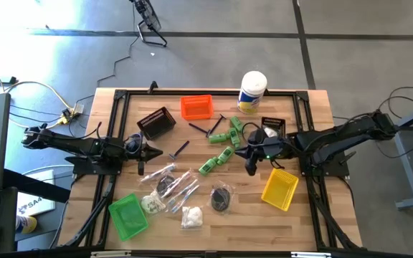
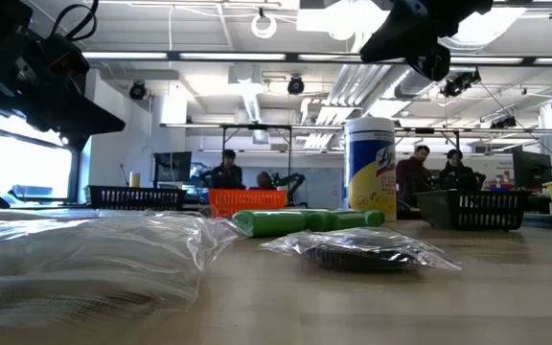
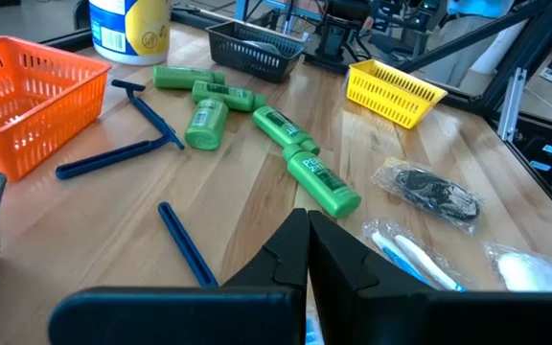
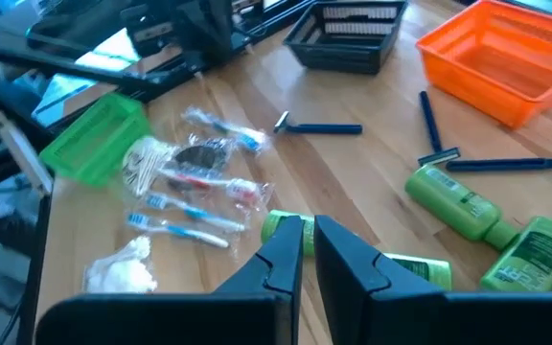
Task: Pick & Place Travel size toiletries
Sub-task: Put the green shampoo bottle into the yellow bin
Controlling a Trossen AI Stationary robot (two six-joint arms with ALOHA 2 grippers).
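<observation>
The left end effector (image 1: 155,152) hangs above the left middle of the wooden surface (image 1: 303,215), its fingers (image 3: 286,251) pressed together and holding nothing. The right end effector (image 1: 244,153) hangs over the right middle, its fingers (image 4: 281,257) narrow with only a thin gap between them, also empty. The toiletries lie scattered between the two. Green bottles (image 1: 223,147) sit in a loose cluster at the centre, just left of the right end effector; one bottle (image 4: 282,228) shows directly past its fingertips in the right wrist view. Blue razors (image 1: 180,149) lie farther left and toward the far side, one near the left end effector and others (image 1: 208,129) beside the orange bin (image 1: 196,107). Clear-wrapped toothbrush packets (image 1: 180,188) lie on the near side of the centre, with a dark bundle in a clear bag (image 1: 221,198) to their right and a bag of white puffs (image 1: 191,216) nearer still. Another small bag (image 1: 151,203) rests against the green bin (image 1: 127,216) at the near left corner. A yellow bin (image 1: 279,188) sits tilted at the near right, a black bin (image 1: 156,122) at the far left, and a second black bin (image 1: 273,125) at the far right beside a white canister (image 1: 252,91) with a yellow label. In the low view, people (image 2: 436,173) sit in the room beyond the surface.
</observation>
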